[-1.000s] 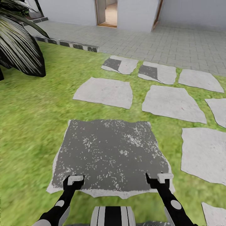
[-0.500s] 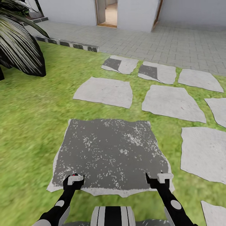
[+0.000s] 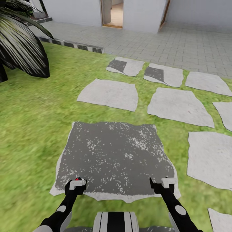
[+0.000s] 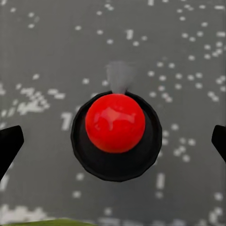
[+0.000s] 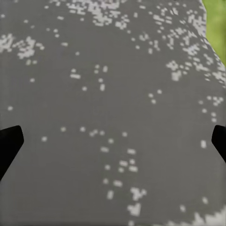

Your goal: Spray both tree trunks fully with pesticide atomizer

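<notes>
The pesticide atomizer point(image 4: 115, 123) is a small black round body with a bright red ball on top. It stands on a dark grey, white-flecked stone slab point(image 3: 112, 154) in the garden lawn. My left gripper point(image 4: 114, 143) hangs straight over it and is open, with one dark fingertip on each side, well apart from the atomizer. In the head view a red speck of the atomizer point(image 3: 77, 178) peeks out at the left gripper point(image 3: 76, 184). My right gripper point(image 3: 165, 183) is open over the same slab, with nothing between its fingers. The trees and their trunks are out of view.
Green grass point(image 3: 32, 129) surrounds the slab. Pale stepping stones point(image 3: 109, 94) lie ahead and to the right. A dark spiky-leaved plant point(image 3: 19, 48) stands at the far left. Beyond a striped kerb point(image 3: 74, 46) is grey paving and a white wall with a doorway point(image 3: 112, 13).
The whole picture has shifted slightly, so the camera moved. A red speck of the atomizer has come into sight at the left gripper. Both grippers hold the same pose.
</notes>
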